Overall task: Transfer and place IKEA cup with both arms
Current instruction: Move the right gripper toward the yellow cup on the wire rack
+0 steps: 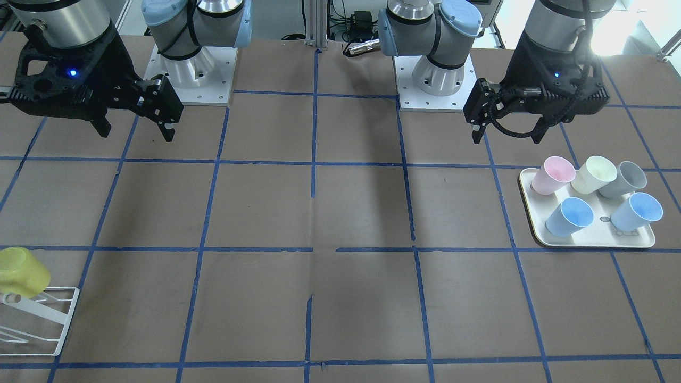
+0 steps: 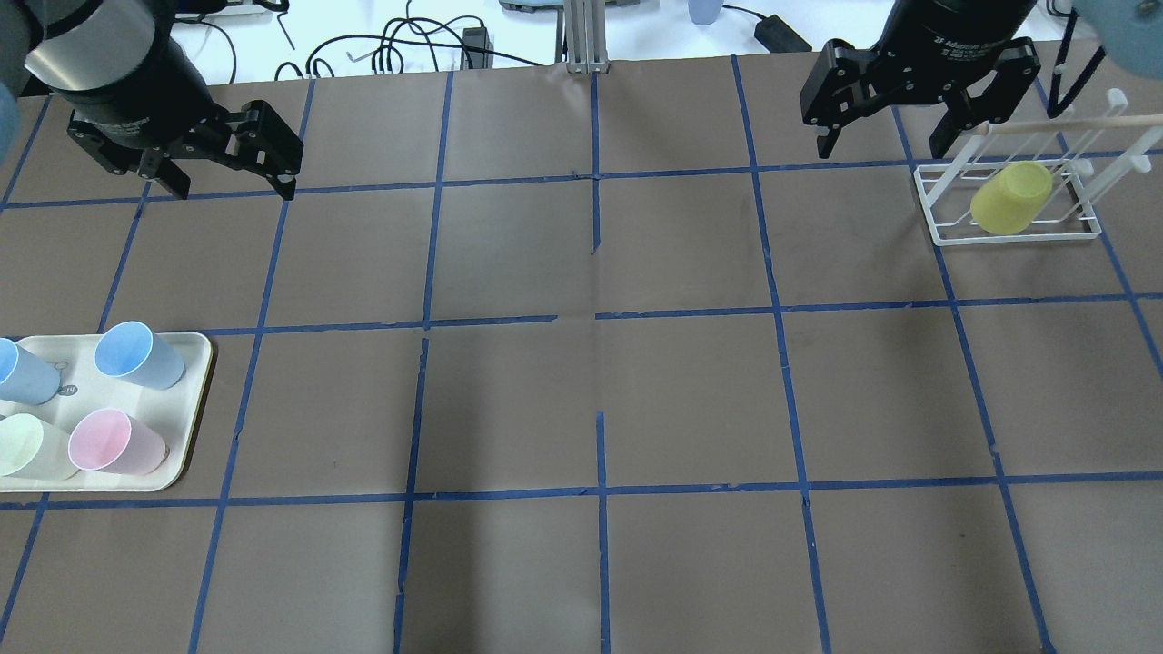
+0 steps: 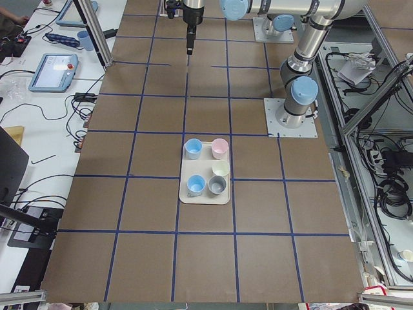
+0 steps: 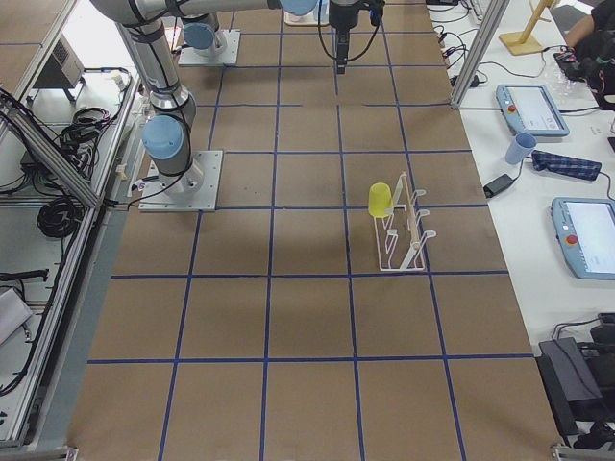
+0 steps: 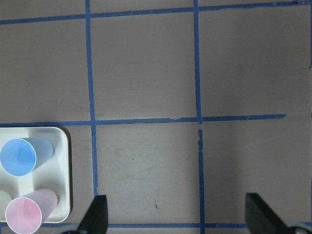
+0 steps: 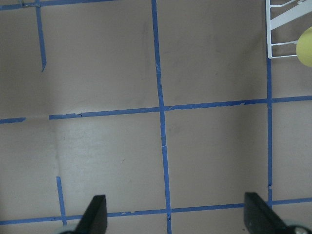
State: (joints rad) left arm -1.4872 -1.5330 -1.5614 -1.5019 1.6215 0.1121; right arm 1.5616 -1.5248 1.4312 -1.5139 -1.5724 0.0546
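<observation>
Evidently at the start, my right gripper (image 2: 879, 145) and left gripper (image 2: 232, 186) hang wide open and empty; next the right should reach the yellow cup (image 2: 1010, 196) on the far-right rack (image 2: 945, 238).

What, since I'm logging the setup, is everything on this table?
yellow cup: 1, lemon yellow, on the rack
rack: 1, white wire, robot's right side
tray: 1, cream, robot's left side
blue cups: 2, light blue, on the tray
pink cup: 1, pale pink, on the tray
cream cup: 1, pale cream, on the tray
grey cup: 1, grey, on the tray
table: 1, brown, blue tape grid
left fingers: 2, black, open, empty, near the tray
right fingers: 2, black, open, empty, near the rack
</observation>
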